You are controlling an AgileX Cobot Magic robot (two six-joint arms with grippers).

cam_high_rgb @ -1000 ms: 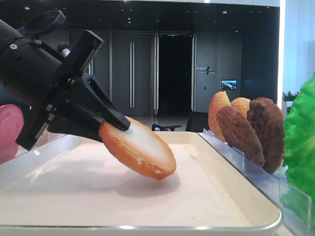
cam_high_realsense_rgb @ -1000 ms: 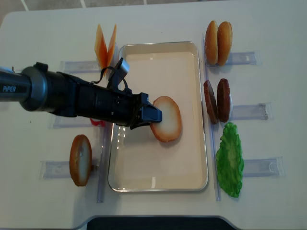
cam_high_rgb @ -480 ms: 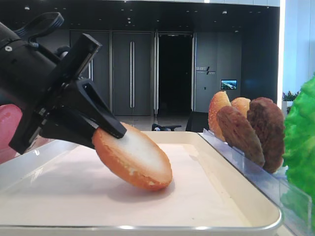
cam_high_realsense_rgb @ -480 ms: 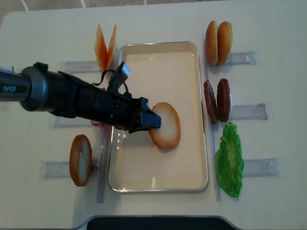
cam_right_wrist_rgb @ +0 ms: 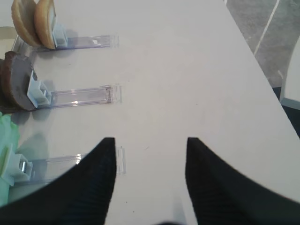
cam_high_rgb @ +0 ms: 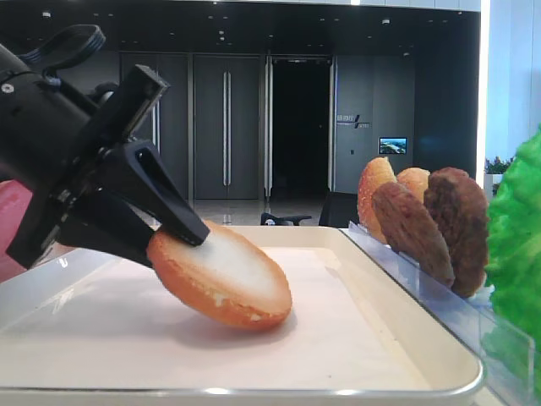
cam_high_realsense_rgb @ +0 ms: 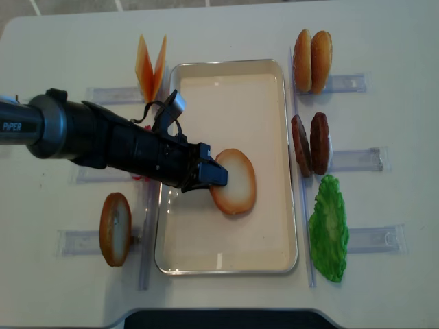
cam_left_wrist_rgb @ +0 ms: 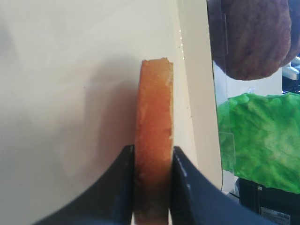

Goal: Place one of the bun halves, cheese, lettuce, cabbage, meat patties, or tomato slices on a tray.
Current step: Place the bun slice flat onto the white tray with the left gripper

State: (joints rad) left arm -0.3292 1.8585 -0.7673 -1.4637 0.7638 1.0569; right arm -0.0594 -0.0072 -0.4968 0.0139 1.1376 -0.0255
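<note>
My left gripper (cam_high_realsense_rgb: 218, 176) is shut on a bun half (cam_high_realsense_rgb: 236, 181), golden rim and pale flat face, tilted over the white tray (cam_high_realsense_rgb: 226, 63). The side view shows the bun half (cam_high_rgb: 224, 275) with its lower edge resting on the tray liner (cam_high_rgb: 338, 355). From the left wrist, both fingers press the bun's (cam_left_wrist_rgb: 154, 108) two faces. My right gripper (cam_right_wrist_rgb: 150, 140) stands open above bare table, with nothing between its fingers.
Clear holders right of the tray carry two bun halves (cam_high_realsense_rgb: 312, 60), two meat patties (cam_high_realsense_rgb: 310, 144) and lettuce (cam_high_realsense_rgb: 328, 226). Left of it stand cheese slices (cam_high_realsense_rgb: 151, 68) and another bun half (cam_high_realsense_rgb: 114, 228). A tomato slice (cam_high_rgb: 8, 254) is mostly hidden by my arm.
The left gripper has lowered the bun half and drawn it slightly back toward the arm; its lower edge has gone from hanging above the liner to resting on it.
</note>
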